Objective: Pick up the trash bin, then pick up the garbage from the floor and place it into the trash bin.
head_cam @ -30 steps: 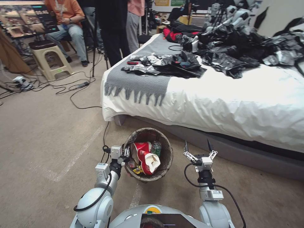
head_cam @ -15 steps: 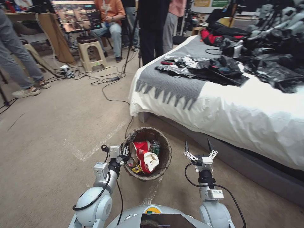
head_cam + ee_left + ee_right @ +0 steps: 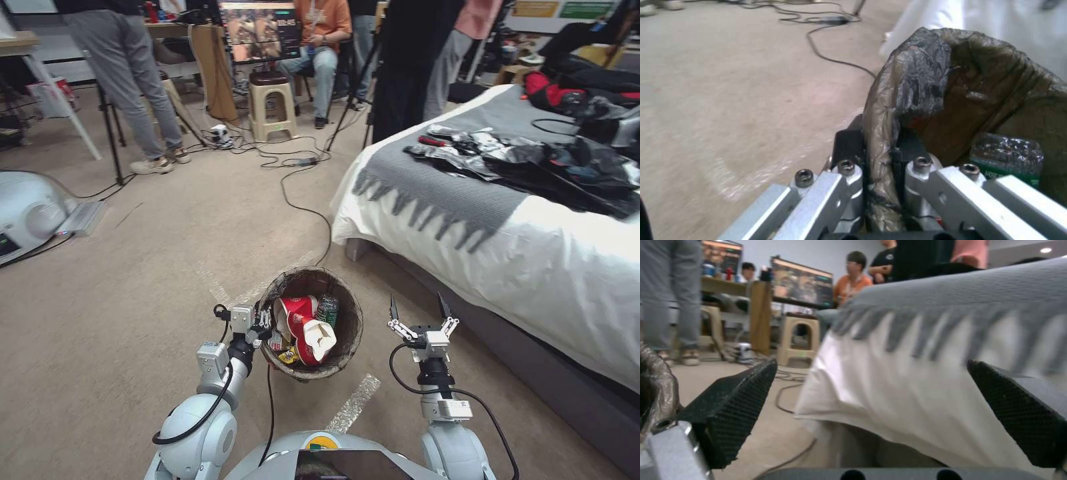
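Left gripper (image 3: 265, 325) jaws grasp trash bin (image 3: 352, 327) rim; bin holds two red-and-white cups (image 3: 305, 328), one green bottle (image 3: 327, 311). Right gripper (image 3: 419, 315) jaws released.

1. Dark brown liner over the trash bin (image 3: 351, 313) rim.
2. Inside the bin: red-and-white paper cups (image 3: 308, 331), green bottle (image 3: 327, 311), yellow wrapper (image 3: 289, 357).
3. Beside the bin: white bed sheet (image 3: 533, 267), grey fringed blanket (image 3: 433, 190).

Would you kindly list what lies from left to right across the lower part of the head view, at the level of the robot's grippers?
Left gripper, shut on the bin's rim → trash bin holding red-and-white paper cups and a green bottle → right gripper, jaws open and empty → bed.
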Robot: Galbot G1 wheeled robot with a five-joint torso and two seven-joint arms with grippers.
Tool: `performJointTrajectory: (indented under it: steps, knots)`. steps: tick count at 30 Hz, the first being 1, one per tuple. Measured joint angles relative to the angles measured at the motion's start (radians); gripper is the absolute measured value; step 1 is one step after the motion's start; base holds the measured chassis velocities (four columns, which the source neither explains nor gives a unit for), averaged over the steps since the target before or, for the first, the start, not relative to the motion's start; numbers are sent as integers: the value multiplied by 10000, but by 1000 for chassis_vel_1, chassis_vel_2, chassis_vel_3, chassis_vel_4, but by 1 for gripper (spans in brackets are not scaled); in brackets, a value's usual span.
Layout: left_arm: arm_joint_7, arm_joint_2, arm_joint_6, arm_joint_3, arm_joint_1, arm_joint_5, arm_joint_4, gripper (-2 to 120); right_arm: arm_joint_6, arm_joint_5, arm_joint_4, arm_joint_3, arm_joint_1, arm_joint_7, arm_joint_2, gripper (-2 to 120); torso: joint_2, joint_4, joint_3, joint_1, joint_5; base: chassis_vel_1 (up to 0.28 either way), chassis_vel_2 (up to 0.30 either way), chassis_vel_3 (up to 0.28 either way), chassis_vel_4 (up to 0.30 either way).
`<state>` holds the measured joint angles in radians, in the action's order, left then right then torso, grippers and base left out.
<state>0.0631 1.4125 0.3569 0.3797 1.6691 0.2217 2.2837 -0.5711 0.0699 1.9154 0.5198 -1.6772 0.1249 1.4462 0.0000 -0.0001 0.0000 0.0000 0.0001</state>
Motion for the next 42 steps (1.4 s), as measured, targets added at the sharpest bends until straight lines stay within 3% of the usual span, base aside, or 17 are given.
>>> performJointTrajectory:
  steps: [42]
  knots:
    - [-7, 5, 3, 17, -20, -6, 48, 6, 68, -19, -70, -21, 184, -15, -7, 100, 0, 0, 0, 0, -1, 125, 128, 124, 123]
